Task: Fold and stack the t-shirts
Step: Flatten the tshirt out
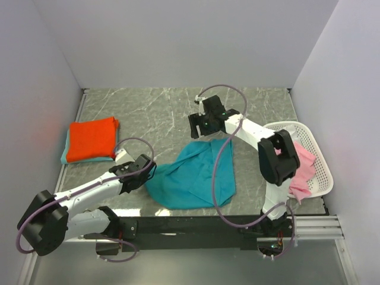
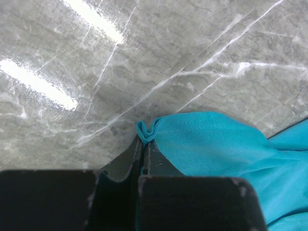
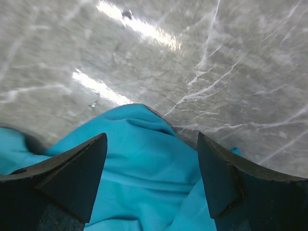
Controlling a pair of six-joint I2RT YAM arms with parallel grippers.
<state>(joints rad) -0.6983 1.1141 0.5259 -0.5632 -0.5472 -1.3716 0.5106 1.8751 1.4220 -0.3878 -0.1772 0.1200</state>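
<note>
A teal-blue t-shirt (image 1: pixel 196 172) lies rumpled in the middle of the table. My left gripper (image 1: pixel 145 173) is shut on its left edge; in the left wrist view a small fold of the cloth (image 2: pixel 146 132) is pinched at the tips of the gripper (image 2: pixel 144 142). My right gripper (image 1: pixel 199 127) hovers at the shirt's far edge. In the right wrist view the gripper (image 3: pixel 151 139) stands open, its fingers on either side of a raised hump of the teal-blue cloth (image 3: pixel 144 168). An orange-red t-shirt (image 1: pixel 92 138) lies folded on a light teal one (image 1: pixel 64 155) at the left.
A white mesh basket (image 1: pixel 317 148) stands at the right edge with a pink t-shirt (image 1: pixel 303 172) hanging out of it. White walls close off the left, back and right. Grey marble tabletop (image 1: pixel 154 113) shows between the stack and the right arm.
</note>
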